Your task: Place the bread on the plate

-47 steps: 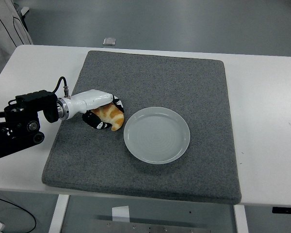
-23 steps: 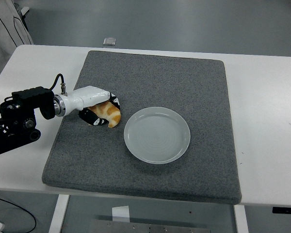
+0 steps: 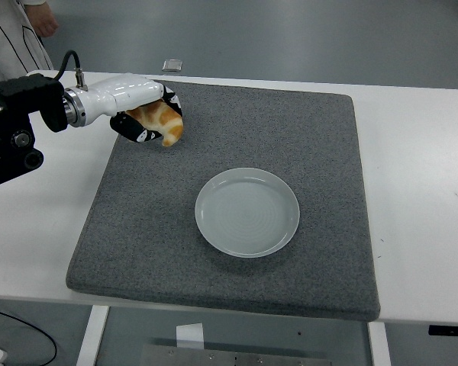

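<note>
The bread (image 3: 160,120), a golden-brown croissant-shaped piece, is gripped in the left hand (image 3: 145,114). The hand's white back is seen on top, with black fingers (image 3: 137,136) curled under and around the bread. The bread's pointed end sticks out to the right and down from the grasp. Bread and hand are seen over the far-left corner of the grey mat (image 3: 305,137); the bread is held clear of the mat.

The left arm (image 3: 19,122) comes in from the left edge, a black block with a cable looped above the wrist, over the white table (image 3: 420,175).

The plate (image 3: 246,212), pale grey-white and round, is set on the mat near its middle, slightly toward the near edge. It is empty. The bread is well apart from the plate, up and to the left of it.

The right arm is not seen.

A small grey square object (image 3: 172,65) is seen on the floor beyond the table's far edge. At the top left corner a person's hand (image 3: 42,21) and a white garment (image 3: 8,42) are partly in view.
</note>
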